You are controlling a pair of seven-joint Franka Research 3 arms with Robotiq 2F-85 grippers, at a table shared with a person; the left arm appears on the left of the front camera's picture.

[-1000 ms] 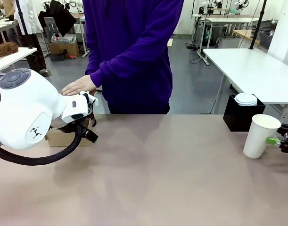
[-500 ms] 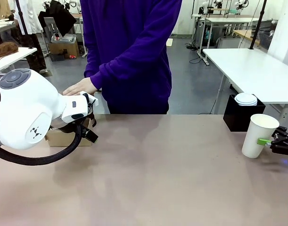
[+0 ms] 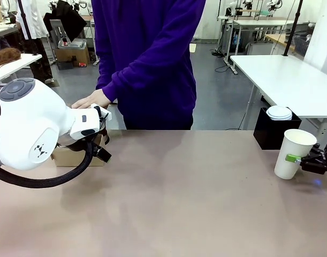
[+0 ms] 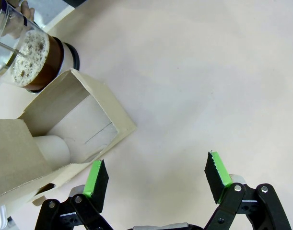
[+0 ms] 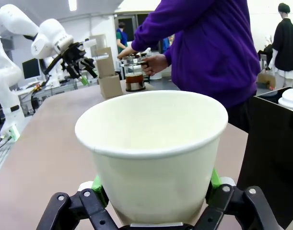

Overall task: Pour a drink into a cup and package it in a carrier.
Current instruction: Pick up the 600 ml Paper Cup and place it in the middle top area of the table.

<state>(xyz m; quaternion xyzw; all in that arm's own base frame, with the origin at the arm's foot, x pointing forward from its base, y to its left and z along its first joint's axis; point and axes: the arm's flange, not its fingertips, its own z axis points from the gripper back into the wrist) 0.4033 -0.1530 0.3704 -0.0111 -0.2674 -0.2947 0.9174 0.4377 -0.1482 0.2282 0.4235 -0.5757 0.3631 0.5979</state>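
The left arm apparently hides most of the carrier.

We see bright, even room light from overhead; one ceiling strip burns out to pure white in the right wrist view. Shadows on the tabletop are pale and soft-edged: a wide smudge under the left arm, and a small bluish glow just beside the cup. In the right wrist view the cup sits close to the lens, bulging and slightly soft, and the background lines lean outward at the edges. The left wrist view is sharp, but the tabletop there washes out to cream. The glass pitcher carries small glints.
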